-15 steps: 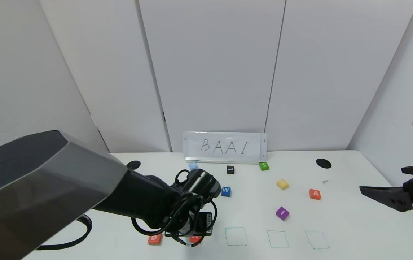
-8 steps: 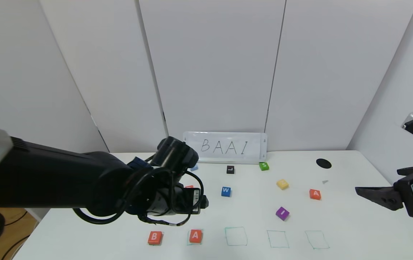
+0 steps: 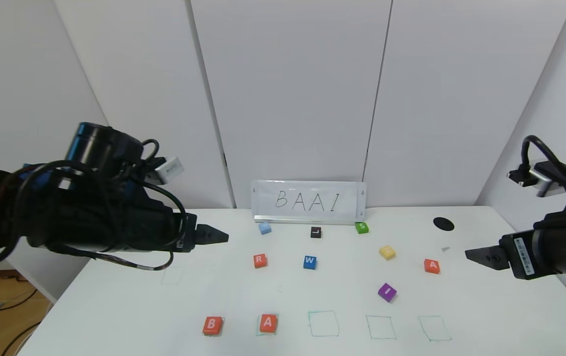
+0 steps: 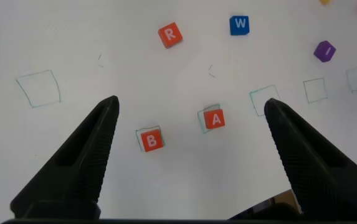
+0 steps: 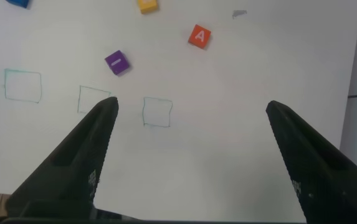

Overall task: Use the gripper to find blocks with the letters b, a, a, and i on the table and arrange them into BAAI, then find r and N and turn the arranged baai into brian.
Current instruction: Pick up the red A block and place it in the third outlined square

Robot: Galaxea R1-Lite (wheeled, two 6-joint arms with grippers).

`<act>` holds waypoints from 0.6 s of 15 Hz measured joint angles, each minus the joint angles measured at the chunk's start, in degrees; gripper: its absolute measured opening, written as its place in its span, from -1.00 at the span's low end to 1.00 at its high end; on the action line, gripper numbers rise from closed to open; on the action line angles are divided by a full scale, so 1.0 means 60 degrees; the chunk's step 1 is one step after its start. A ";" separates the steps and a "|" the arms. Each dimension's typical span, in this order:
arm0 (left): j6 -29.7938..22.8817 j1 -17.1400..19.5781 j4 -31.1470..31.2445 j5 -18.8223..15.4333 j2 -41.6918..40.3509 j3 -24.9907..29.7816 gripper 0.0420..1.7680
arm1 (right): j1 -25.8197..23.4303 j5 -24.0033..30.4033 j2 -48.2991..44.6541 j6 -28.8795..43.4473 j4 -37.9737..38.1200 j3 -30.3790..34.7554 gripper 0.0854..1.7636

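Standing placed, lower left: B point(image 3: 212, 325), A point(image 3: 268, 323). Outstanding: second A point(image 3: 431, 266), I point(image 3: 386, 292), R point(image 3: 260, 260). Left gripper point(image 3: 213, 234), right gripper point(image 3: 478, 255): jaws spread, empty.

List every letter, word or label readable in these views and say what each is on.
"BAAI": handwritten on the white sign at the back of the table.
"B": orange-red block, front row.
"A": orange-red block beside it.
"A": orange-red block, far right.
"I": purple block.
"R": orange-red block.
"W": blue block.
"L": black block.
"S": green block.
Light blue block, yellow block: letters unreadable.
Sticker on the right arm: too small.
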 joint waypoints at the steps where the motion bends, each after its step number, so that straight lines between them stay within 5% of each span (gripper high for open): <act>1: 0.0152 0.0215 0.0132 -0.0370 -0.0289 0.0006 0.88 | -0.0187 -0.0010 0.0378 0.0250 0.0012 -0.0128 0.94; 4: 0.0705 0.0896 0.0508 -0.1126 -0.0987 -0.0045 0.90 | -0.0766 -0.0205 0.1686 0.1012 -0.0047 -0.0506 0.94; 9: 0.0758 0.1093 0.0457 -0.1268 -0.1459 0.0014 0.92 | -0.1268 -0.0223 0.3909 0.2450 -0.1333 -0.0638 0.94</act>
